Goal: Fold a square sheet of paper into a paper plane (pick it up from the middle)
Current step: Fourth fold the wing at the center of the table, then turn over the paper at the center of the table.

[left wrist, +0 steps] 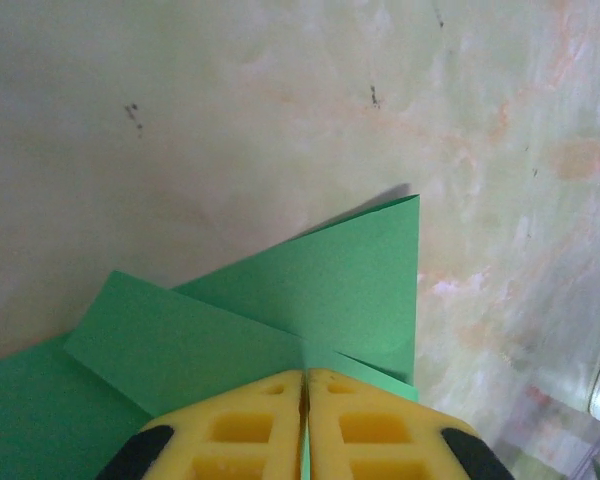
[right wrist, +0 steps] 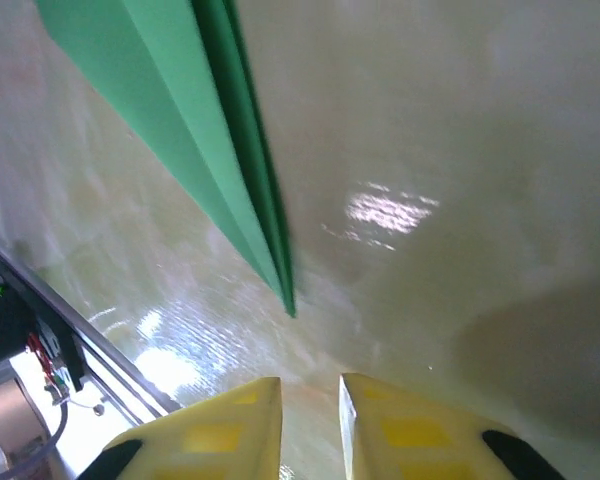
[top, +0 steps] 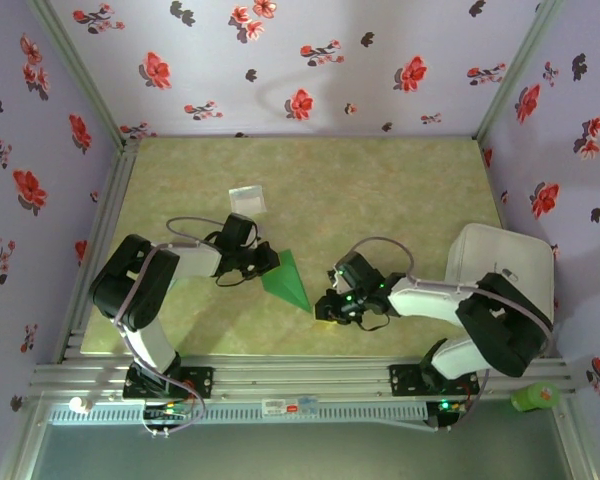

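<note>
Nearly done: green dart folded, one arm holding its tail

From above, the slim bright green paper plane lies near the front middle of the pale marbled table. Its point aims towards the right jaws and its wide tail is at the left jaws. It already reads as a dart, so I judge the folding largely finished; what may be left is a last crease or simply letting go. A small pale grey-white square packet sits apart, further back. A white label on the front rail is too small to read.

At the left wrist, the left jaws are clenched on the layered tail of the plane. The paper is plain, with no print.

At the right wrist, the right jaws stand slightly parted with nothing between them, just short of the sharp tip of the plane.
</note>
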Controlling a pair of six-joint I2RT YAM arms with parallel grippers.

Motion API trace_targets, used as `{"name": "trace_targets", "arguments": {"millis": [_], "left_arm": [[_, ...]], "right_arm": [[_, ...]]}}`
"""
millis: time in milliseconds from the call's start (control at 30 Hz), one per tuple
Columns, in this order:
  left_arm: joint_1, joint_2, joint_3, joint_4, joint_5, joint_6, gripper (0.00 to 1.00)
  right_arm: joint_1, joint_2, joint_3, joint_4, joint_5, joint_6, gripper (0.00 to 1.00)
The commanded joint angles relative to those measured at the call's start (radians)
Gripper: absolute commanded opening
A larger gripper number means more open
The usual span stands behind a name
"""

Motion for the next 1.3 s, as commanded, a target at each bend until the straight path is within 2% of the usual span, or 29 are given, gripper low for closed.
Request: {"name": "trace_targets", "arguments": {"millis": [0,67,167,433,1000,1267], "left_arm": [[0.018,0.044,-0.025,-0.052,-0.059,-0.032,0.11],[0.018,0.038,-0.022,-0.053,-0.057,-0.036,0.11],[0.020,0.036,-0.019,-0.055,-0.052,-0.042,0.11],[0.021,0.047,-0.022,-0.044,-0.039,-0.050,0.11],[0.023,0.044,-0.023,-0.049,-0.039,-0.048,0.11],[0.022,0.040,-0.019,-0.052,-0.036,-0.049,0.11]], "right_arm": [[-0.002,-0.044,0.016,0.035,0.084,0.127,0.30],[-0.002,-0.050,0.016,0.039,0.115,0.179,0.36],[-0.003,-0.038,0.021,0.046,0.117,0.214,0.37],[-0.004,0.034,0.000,0.165,0.056,0.268,0.35],[-0.001,0.112,-0.017,0.243,0.055,0.300,0.33],[-0.001,0.145,-0.016,0.335,0.024,0.314,0.32]]}}
